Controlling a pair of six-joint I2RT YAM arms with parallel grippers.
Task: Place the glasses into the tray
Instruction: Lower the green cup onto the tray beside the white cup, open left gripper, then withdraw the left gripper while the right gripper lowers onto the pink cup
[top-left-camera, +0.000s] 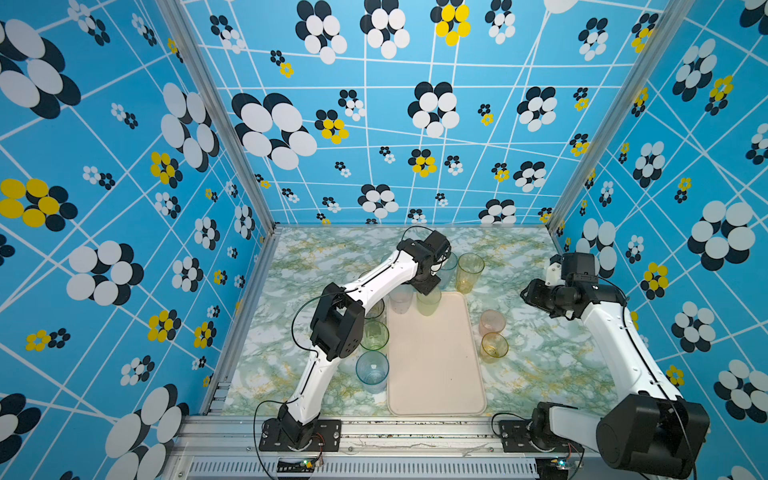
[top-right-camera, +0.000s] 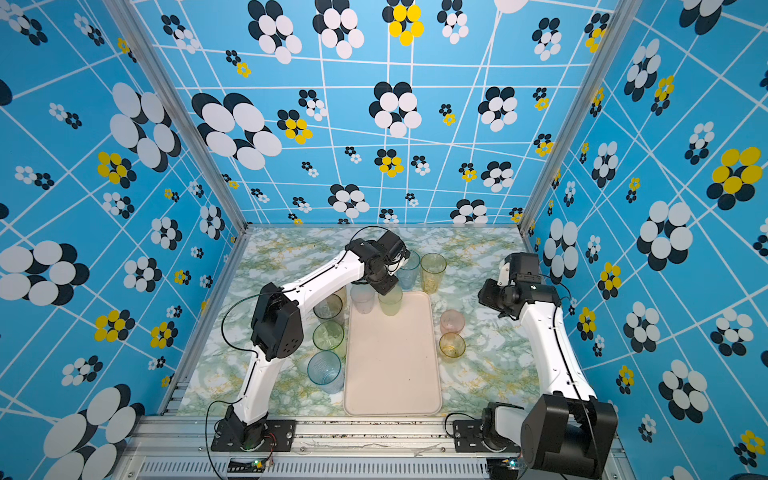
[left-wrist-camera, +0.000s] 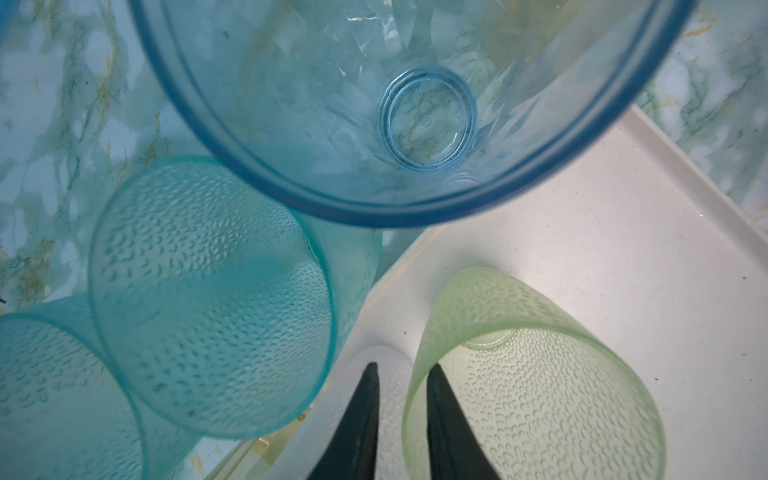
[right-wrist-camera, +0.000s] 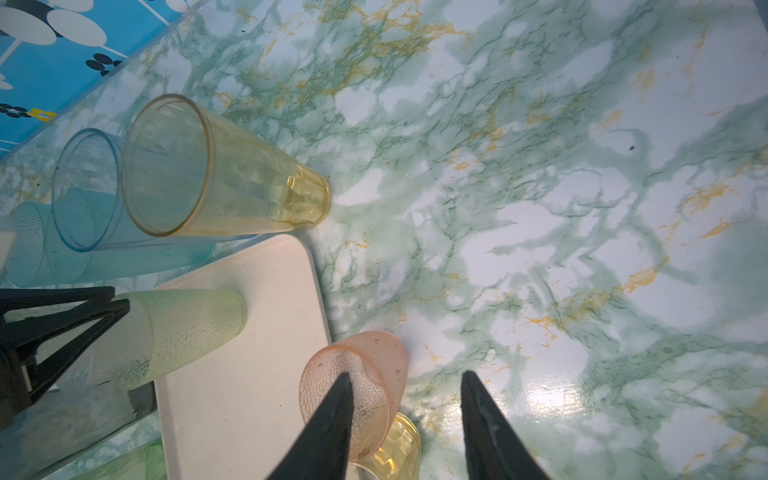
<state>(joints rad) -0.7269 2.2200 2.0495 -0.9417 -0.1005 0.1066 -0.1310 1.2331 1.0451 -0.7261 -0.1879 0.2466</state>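
Part open astride the rim wall of the pale green dimpled frosted tumbler (left-wrist-camera: 540, 395), left gripper (left-wrist-camera: 402, 368) has one finger inside, one outside. Sensible for a thin, tapered, plastic-looking wall. Tumbler upright in the far corner of the flat cream rounded-corner tray (left-wrist-camera: 602, 249), just beside a whitish tumbler (top-left-camera: 401, 297). Right gripper (right-wrist-camera: 406, 374) spread, empty, hovering near the pink dimpled tumbler (right-wrist-camera: 357, 374) on the marble-print table (right-wrist-camera: 540, 208).

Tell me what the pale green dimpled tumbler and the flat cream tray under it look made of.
The pale green dimpled tumbler looks like frosted translucent plastic: thin wall, matte stippled surface, light passing through. The flat cream tray seems matte plastic or melamine: faint speckles, moulded low rim.
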